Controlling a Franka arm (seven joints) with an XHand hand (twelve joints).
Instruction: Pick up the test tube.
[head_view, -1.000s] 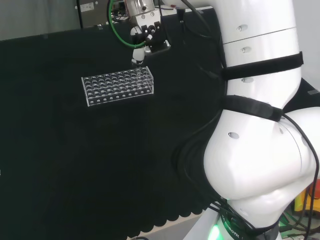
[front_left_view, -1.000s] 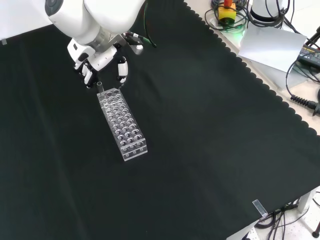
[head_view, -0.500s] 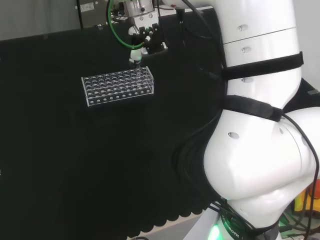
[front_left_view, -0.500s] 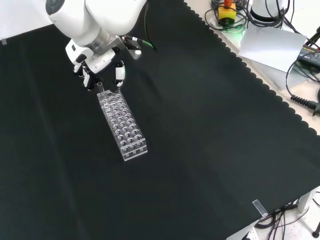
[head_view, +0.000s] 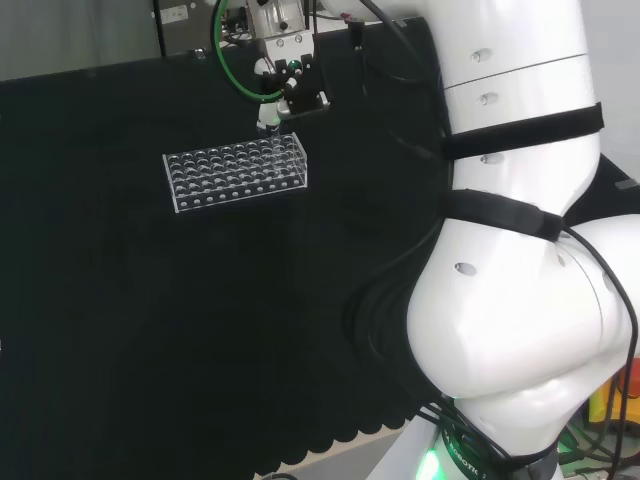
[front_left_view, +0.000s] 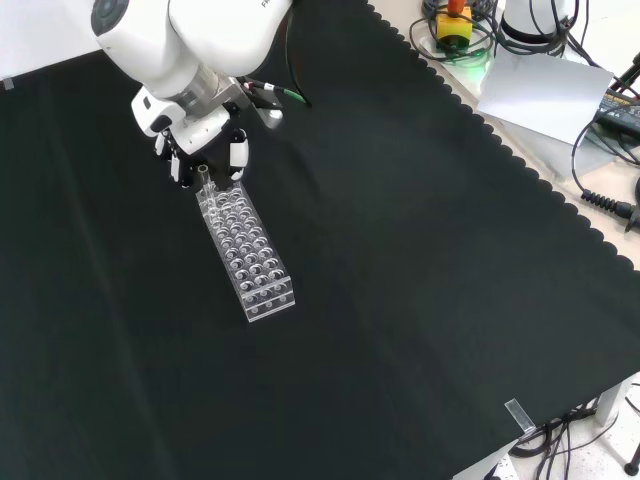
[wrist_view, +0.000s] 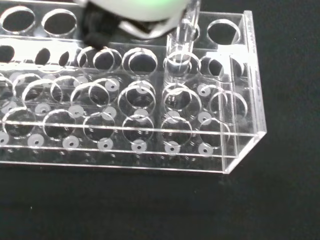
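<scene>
My arm (head_view: 520, 200) consists of large, glossy white rounded links. Two black straps (head_view: 525, 135) wrap the upper link in the head view, with small round recessed dots set into the white shell above and below them. Black cables (head_view: 385, 290) run along the links toward the base, where a green light (head_view: 432, 465) glows. A green cable (head_view: 228, 70) loops beside my wrist. My hand (front_left_view: 205, 150) is black and white: white finger segments over black joints. In the front view, a round grey cap (front_left_view: 108, 12) sits on a white link.
</scene>
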